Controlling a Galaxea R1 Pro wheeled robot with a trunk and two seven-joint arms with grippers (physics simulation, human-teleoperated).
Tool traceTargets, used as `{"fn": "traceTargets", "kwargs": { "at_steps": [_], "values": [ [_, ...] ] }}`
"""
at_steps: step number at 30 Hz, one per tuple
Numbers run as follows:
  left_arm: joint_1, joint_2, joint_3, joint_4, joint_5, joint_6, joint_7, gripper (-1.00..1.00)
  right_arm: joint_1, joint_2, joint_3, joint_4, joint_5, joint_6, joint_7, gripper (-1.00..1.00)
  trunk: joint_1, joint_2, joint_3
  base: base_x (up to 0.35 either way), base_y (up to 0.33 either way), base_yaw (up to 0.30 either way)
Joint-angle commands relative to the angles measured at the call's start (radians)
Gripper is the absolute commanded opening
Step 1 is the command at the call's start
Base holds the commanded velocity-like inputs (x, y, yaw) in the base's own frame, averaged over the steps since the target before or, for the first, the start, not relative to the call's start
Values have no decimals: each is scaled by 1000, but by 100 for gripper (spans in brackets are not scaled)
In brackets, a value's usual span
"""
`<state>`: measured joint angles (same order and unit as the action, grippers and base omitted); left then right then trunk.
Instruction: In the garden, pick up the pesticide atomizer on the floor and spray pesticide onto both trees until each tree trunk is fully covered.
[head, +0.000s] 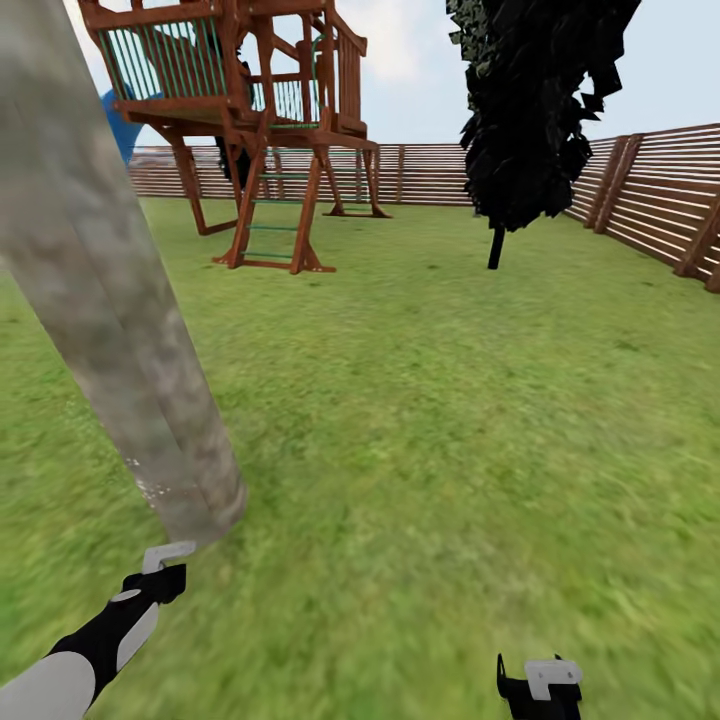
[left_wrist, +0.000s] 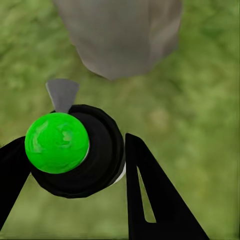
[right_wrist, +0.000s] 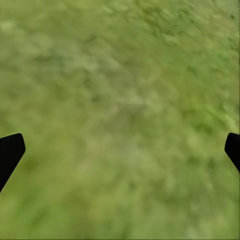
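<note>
A: What does the left gripper (left_wrist: 75, 165) carry?

B: The pesticide atomizer (left_wrist: 87, 160), clamped between the 2 black fingers (left_wrist: 155, 200). In the left wrist view it appears end-on: a round dark body, a bright green dot (left_wrist: 56, 142) on top and a light-grey nozzle tab (left_wrist: 62, 94) aimed at the tree trunk (left_wrist: 120, 35). What is inside the atomizer cannot be told.

A: Where is it in the head view?

B: At lower left, just beside the base of the trunk (head: 110, 300). Only the pale bracket (head: 165, 555) and the dark body of the left gripper (head: 155, 580) itself show there. The trunk is a thick, mottled grey-brown column leaning across the view, with small pale specks low on its side (head: 160, 490).

A: And the right gripper (right_wrist: 120, 150)?

B: Its 2 fingertips (right_wrist: 10, 152) sit at opposite edges of the right wrist view, spread wide, with blurred grass (right_wrist: 120, 100) between them. In the head view it (head: 540, 690) sits at the bottom edge.

A: Background?

B: A wooden play tower (head: 250, 120), a dark-leaved tree (head: 530, 110) and a slatted fence (head: 650, 190) on the lawn (head: 450, 420).
</note>
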<state>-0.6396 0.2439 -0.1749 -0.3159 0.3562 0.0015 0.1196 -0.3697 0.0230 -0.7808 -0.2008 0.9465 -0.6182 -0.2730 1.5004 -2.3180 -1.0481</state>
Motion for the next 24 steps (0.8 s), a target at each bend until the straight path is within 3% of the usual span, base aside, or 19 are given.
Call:
{"fn": "traceTargets", "kwargs": {
  "at_steps": [1,5,14,24],
  "values": [
    [0,0,0,0,0,0,0,-100,0,0,0,0,0,0,0,100,0,0,0,96,-261,277],
    [0,0,0,0,0,0,1,-100,0,0,0,1,0,0,0,100,0,0,0,93,-263,229],
    [0,1,2,0,0,0,3,-100,0,0,0,1,0,0,0,100,0,0,0,7,-271,25],
    [0,3,3,0,4,2,2,-100,0,0,0,0,0,0,0,100,0,0,0,97,-262,202]
  ]
}}
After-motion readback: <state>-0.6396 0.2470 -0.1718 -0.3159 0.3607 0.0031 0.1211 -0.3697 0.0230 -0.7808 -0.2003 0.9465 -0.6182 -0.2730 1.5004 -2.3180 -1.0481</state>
